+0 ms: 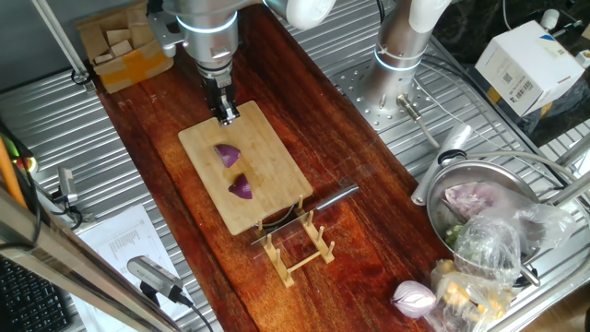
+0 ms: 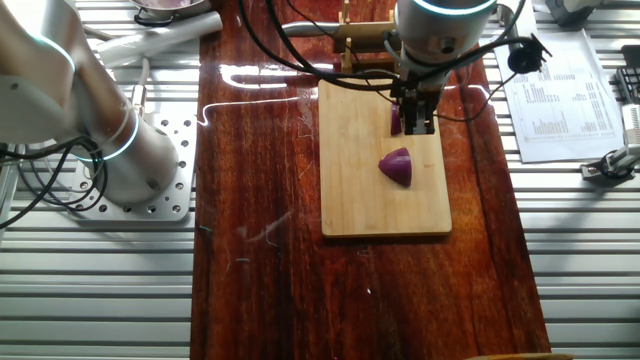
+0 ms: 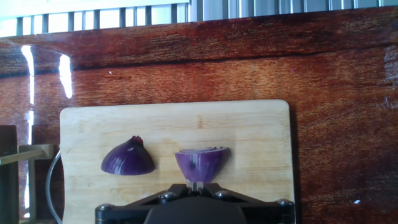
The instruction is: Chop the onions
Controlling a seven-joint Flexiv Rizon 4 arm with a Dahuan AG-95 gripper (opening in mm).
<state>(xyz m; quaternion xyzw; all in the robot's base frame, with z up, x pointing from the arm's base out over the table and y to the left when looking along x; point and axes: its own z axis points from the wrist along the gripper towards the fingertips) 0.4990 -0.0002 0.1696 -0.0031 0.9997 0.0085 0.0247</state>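
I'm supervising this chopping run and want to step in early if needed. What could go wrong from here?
The cleaver sits in its wooden rack at the cutting board's edge, unheld, so the gripper may fumble the pickup or tip the rack. Two loose onion wedges lie on the bare board; they could roll or slide under a blade. The gripper hangs low over the board near one wedge and might nudge it.

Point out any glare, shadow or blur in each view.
One fixed view: even light, sharp; gripper above the cutting board. Other fixed view: white glare streaks on the wooden tabletop. Hand view: bright reflections at left, onions sharp.
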